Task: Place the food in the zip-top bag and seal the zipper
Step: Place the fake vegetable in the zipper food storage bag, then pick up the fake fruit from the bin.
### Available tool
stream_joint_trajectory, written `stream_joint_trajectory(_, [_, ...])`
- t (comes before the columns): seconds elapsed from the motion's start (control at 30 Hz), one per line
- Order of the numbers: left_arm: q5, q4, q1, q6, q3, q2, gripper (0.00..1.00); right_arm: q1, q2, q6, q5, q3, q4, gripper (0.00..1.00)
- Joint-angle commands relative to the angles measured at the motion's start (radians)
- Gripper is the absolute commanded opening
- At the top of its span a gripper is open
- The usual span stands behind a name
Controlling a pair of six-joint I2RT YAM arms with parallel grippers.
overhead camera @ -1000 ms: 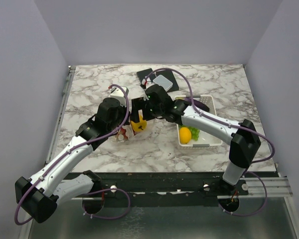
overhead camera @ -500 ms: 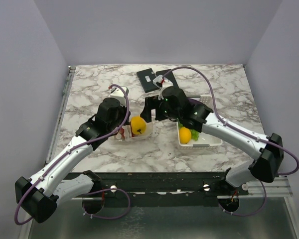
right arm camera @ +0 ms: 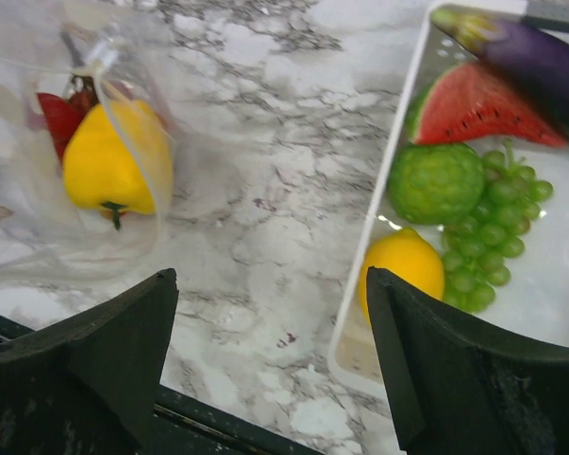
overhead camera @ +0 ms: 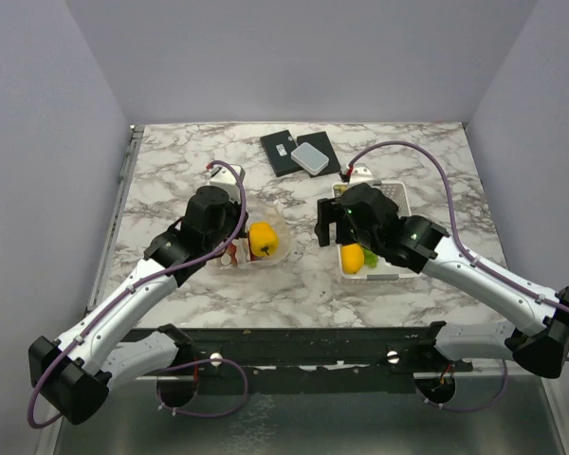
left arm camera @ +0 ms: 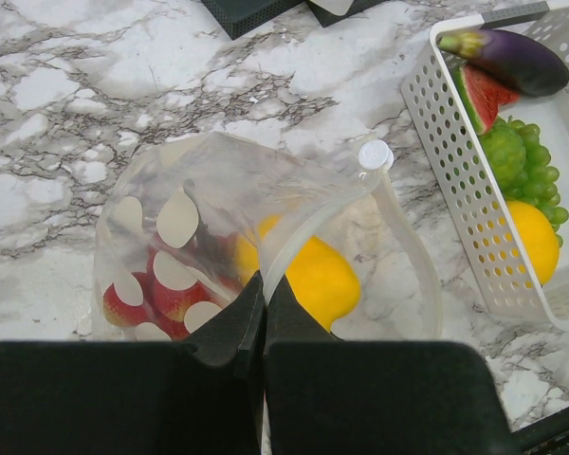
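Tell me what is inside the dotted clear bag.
Inside the bag: a yellow toy and red strawberries. The white dots and the left end effector, pinching the bag's edge, cover part of it, so anything more cannot be seen.

Walls (overhead camera: 303, 57): plain, pale lilac-grey, closing the back, left and right sides.
Table (overhead camera: 171, 171): white marble-pattern top with grey veins.
Rail (overhead camera: 294, 346): black, along the table's near edge.
Light: soft and even, only weak shadows.
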Motion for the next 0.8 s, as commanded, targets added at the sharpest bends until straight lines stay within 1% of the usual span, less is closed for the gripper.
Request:
stream_joint_trajectory(0.0, [-0.024, 0.006, -0.003, 0.013, -0.003, -0.006, 0.0, -0.013, -0.057, 0.03, 0.114, -0.049, -0.14, 0.85])
stream_joint_trajectory(0.2, [-0.017, 0.006, -0.003, 0.013, -0.003, -0.006, 0.0, -0.073, -0.11, 0.088, 0.084, -0.17, -0.164, 0.83])
stream_joint_trajectory(0.37, [-0.011, 0.006, -0.003, 0.011, -0.003, -0.005, 0.0, -0.134, -0.125, 0.112, 0.03, -0.253, -0.142, 0.8])
stream_joint_trajectory(0.53, [-0.008, 0.005, -0.004, 0.011, -0.003, -0.005, 0.0, -0.206, -0.119, 0.106, -0.058, -0.318, -0.068, 0.78])
stream_joint_trajectory(0.77, [-0.008, 0.006, -0.003, 0.011, -0.003, -0.004, 0.0, -0.255, -0.059, 0.094, -0.133, -0.372, 0.023, 0.77])
